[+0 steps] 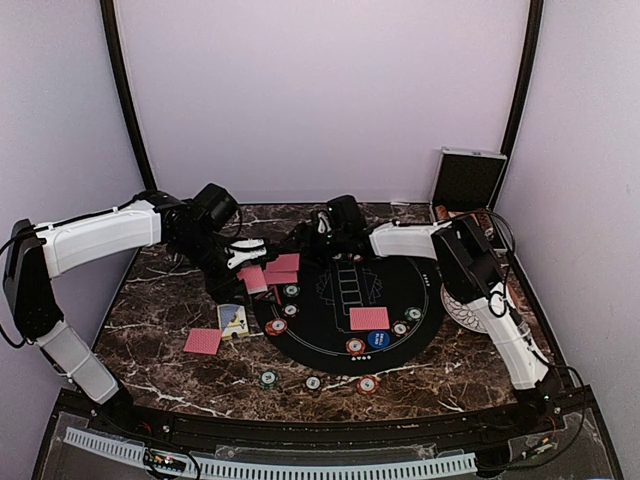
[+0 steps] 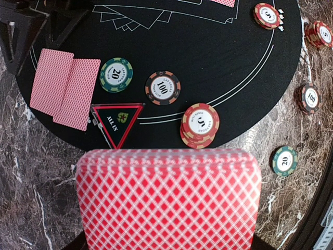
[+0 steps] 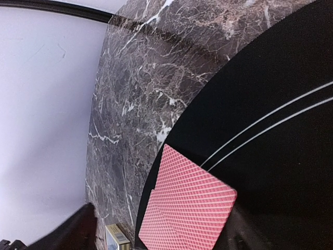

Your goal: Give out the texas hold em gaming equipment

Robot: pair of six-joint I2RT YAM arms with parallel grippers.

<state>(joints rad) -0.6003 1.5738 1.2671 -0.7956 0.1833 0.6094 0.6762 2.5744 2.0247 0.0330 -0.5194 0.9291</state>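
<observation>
**Blurred, cropped, unreadable**

In the left wrist view, the held deck of red-backed cards (image 2: 167, 200) is blurred, runs off the bottom edge and hides the fingers of the left gripper (image 1: 248, 258). In the right wrist view, a red-backed card (image 3: 187, 208) and a card box (image 3: 117, 240) are cut off below. Overhead, the chip (image 1: 313, 383) numbers are too small to read.

Deck (image 2: 167, 200): I see red backs filling the foreground.
Mat (image 2: 223, 67): two cards (image 2: 65, 91) at left, all-in marker (image 2: 118, 122) just beside them.
Chips on mat: green 20 (image 2: 116, 74), black 100 (image 2: 163, 87), red 5 stack (image 2: 200, 124).
Marble (image 2: 31, 182): second 20 chip (image 2: 284, 160).
</observation>
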